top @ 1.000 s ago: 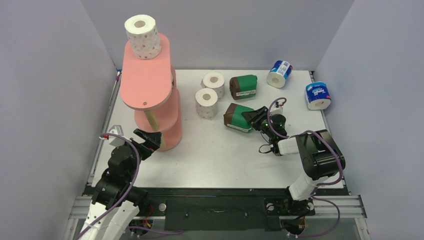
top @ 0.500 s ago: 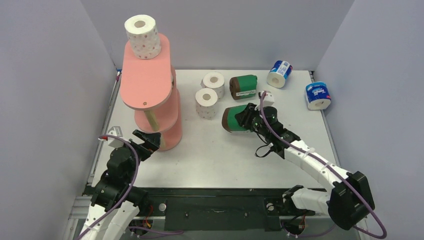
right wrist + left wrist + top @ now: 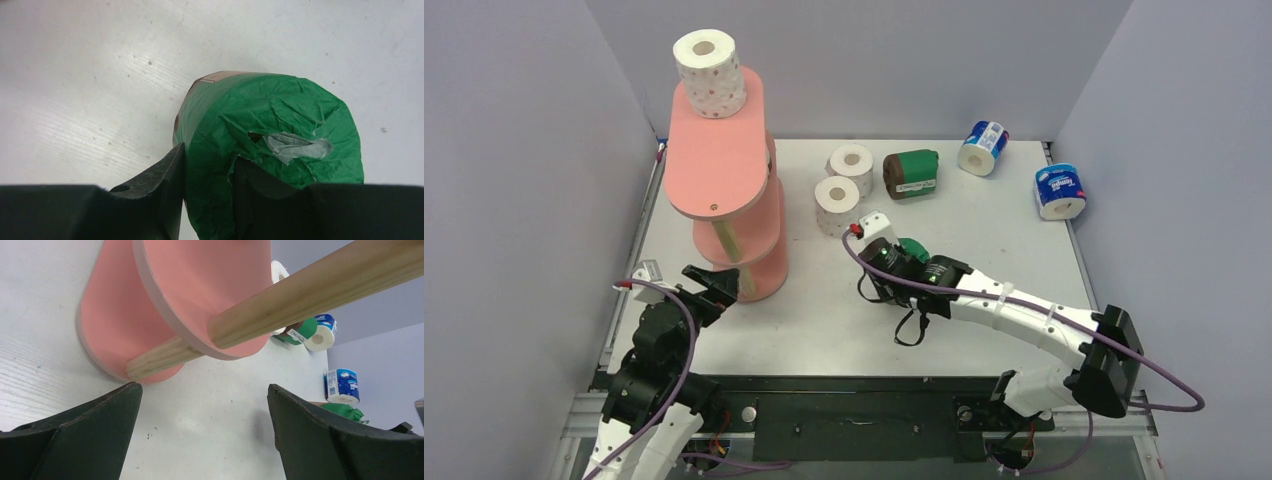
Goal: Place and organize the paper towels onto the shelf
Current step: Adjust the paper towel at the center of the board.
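Right gripper (image 3: 896, 258) of mine is clenched on 1 green roll (image 3: 280, 120), its fingers (image 3: 165, 175) pressed into the crumpled wrapper near one end, with the roll held up off the table (image 3: 824, 320), its green end tipped upward. Just beyond that gripper stands 1 pale roll (image 3: 837, 203), upright, and a 2nd pale roll (image 3: 852, 165) stands right behind it. Beside those, farther out from the gripper, the other green roll (image 3: 911, 173) lies on its side. Well off to the gripper's right, toward the far corner, lie 2 blue-white rolls (image 3: 983, 147) (image 3: 1061, 191), apart from each other. Across the table to its left stands the shelf (image 3: 724, 150), with 1 dotted roll (image 3: 709, 72) upright on the far end of the top board. My left gripper (image 3: 202, 390) is spread wide and grasps nothing; it sits high above the table, near the shelf, and a wooden post (image 3: 310, 287) slants across its view straight ahead.
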